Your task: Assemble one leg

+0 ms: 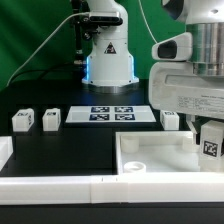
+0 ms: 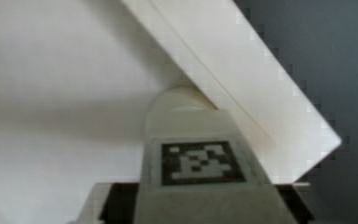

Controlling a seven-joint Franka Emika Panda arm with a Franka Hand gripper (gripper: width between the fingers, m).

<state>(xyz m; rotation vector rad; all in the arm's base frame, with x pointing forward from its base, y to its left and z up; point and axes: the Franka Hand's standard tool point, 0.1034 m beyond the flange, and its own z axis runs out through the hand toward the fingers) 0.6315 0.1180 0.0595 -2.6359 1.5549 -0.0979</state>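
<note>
My gripper is shut on one leg, a small white block with a black-and-white tag facing the camera. It holds the leg over the near right corner of the large white tray-like part, at the exterior view's right. In the wrist view the held leg fills the middle, tag up, with my gripper clamped round it. Its far end points at the tray's raised wall. Whether the leg touches the tray I cannot tell. Three more legs stand in a row on the black table.
The marker board lies flat between the loose legs, in front of the robot's base. A low white rim runs along the table's front edge and left corner.
</note>
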